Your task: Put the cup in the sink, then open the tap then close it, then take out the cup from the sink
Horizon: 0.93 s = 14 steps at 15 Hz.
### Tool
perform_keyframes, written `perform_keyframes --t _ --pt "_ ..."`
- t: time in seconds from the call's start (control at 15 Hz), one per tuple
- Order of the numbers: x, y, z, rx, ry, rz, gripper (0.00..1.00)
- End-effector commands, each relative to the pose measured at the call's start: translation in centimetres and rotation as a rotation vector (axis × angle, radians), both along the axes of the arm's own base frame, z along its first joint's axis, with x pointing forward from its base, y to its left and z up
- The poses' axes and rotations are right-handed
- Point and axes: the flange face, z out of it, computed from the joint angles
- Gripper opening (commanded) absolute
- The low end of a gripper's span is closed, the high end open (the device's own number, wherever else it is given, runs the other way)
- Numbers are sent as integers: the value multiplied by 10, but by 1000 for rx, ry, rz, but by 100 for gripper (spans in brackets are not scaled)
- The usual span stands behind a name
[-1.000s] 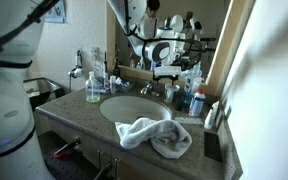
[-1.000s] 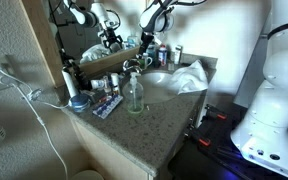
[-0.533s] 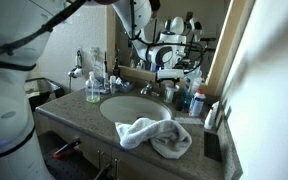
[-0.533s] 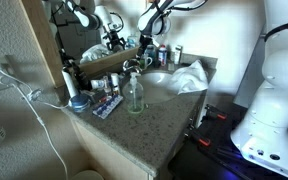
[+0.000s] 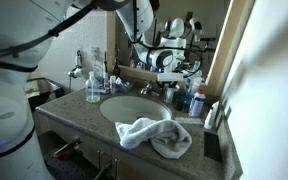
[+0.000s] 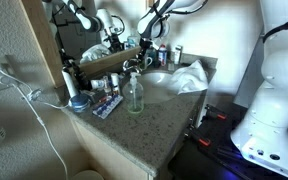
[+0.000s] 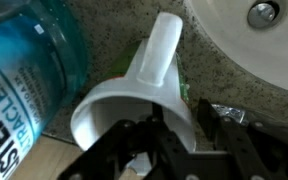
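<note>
We see cup [image 7: 149,80] right at end effector [image 7: 179,138], mouth nearest, long axis upright; fingers straddle rim, can't tell if clenched.

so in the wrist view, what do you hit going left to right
blue bottle → cup → sink, with its drain farthest right
</note>
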Motion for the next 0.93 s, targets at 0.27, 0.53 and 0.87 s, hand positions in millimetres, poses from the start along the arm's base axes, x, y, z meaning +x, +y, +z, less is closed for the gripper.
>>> perform_keyframes --t 0.27,0.53,0.87 --pt "3 2 17 -21 60 12 0" --pt "-2 9 22 -30 95 16 4" --pt "-16 23 41 -26 87 0 4"
